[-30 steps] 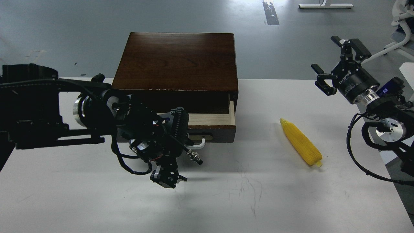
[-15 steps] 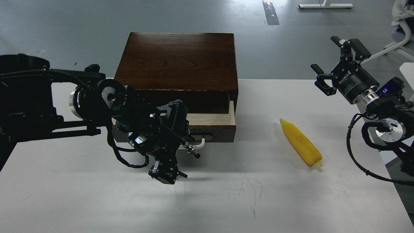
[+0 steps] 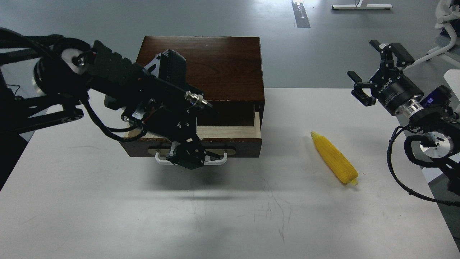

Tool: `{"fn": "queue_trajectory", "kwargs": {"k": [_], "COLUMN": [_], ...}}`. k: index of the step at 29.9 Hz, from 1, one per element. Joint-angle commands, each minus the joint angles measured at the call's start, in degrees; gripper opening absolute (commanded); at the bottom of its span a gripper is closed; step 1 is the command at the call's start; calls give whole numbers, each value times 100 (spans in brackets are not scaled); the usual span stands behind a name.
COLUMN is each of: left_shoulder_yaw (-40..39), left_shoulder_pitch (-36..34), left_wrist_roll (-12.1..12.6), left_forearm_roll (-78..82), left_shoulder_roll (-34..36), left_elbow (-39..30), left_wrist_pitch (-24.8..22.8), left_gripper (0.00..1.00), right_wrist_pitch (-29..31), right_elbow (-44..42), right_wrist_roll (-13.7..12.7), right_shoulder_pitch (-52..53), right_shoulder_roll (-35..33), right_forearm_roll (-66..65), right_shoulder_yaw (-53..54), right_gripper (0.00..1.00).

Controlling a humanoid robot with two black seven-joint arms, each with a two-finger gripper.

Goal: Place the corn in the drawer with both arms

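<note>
The yellow corn (image 3: 334, 158) lies on the white table (image 3: 251, 216), right of the drawer, tip pointing away from me. The drawer (image 3: 233, 132) of the dark brown wooden box (image 3: 215, 64) is pulled out partway, its pale inside showing. My left gripper (image 3: 187, 158) hangs right in front of the drawer's white bar handle (image 3: 221, 162) and covers its middle. It is dark and I cannot tell its fingers apart. My right gripper (image 3: 364, 72) is open and empty, held above the table's far right, well apart from the corn.
The left arm (image 3: 118, 79) reaches across the box's left half. The table's right edge runs under my right arm (image 3: 427, 136). White furniture legs (image 3: 361, 6) stand on the grey floor behind.
My left arm has swung upward and its gripper has risen from low over the table in front of the drawer to the handle. The drawer, corn and right arm stay put.
</note>
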Motion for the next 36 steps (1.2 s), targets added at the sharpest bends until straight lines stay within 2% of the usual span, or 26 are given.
{"fn": "queue_trajectory", "kwargs": {"k": [1, 4, 9, 13, 18, 23, 27, 31, 36], "left_shoulder_yaw": [-375, -525, -561, -561, -561, -561, -570, -596, -727], "left_shoulder_pitch": [1, 1, 89, 834, 1888, 2646, 3112, 3288, 3735], "left_wrist_roll": [-2, -2, -2, -2, -2, -2, -2, -2, -2], "left_forearm_roll": [-1052, -1501, -2845, -5100, -6536, -8092, -9481, -9949, -10389], "left_shoulder_roll": [558, 848, 1227, 1491, 1667, 1667, 1553, 1395, 1096], "left_elbow": [6, 58, 699, 1261, 1350, 1561, 2026, 2404, 2870], "left_wrist_pitch": [-1, -1, -1, -1, -1, -1, 40, 31, -1], "left_gripper": [98, 98, 98, 99, 99, 99, 99, 99, 99], "right_wrist_pitch": [0, 0, 0, 0, 0, 0, 0, 0, 0], "right_elbow": [-2, -11, -11, -11, -11, 7, 59, 305, 849], "right_wrist_roll": [0, 0, 0, 0, 0, 0, 0, 0, 0], "right_shoulder_pitch": [9, 9, 9, 9, 0, 18, 44, 88, 420], "right_shoulder_roll": [0, 0, -8, -8, -17, -123, -210, -421, -939], "right_forearm_roll": [-17, -17, -35, -44, -79, -333, -825, -1264, -2668], "right_shoulder_yaw": [-4, -12, -30, -39, -65, -206, -214, -232, -495], "right_gripper": [100, 100, 100, 100, 100, 100, 100, 100, 100]}}
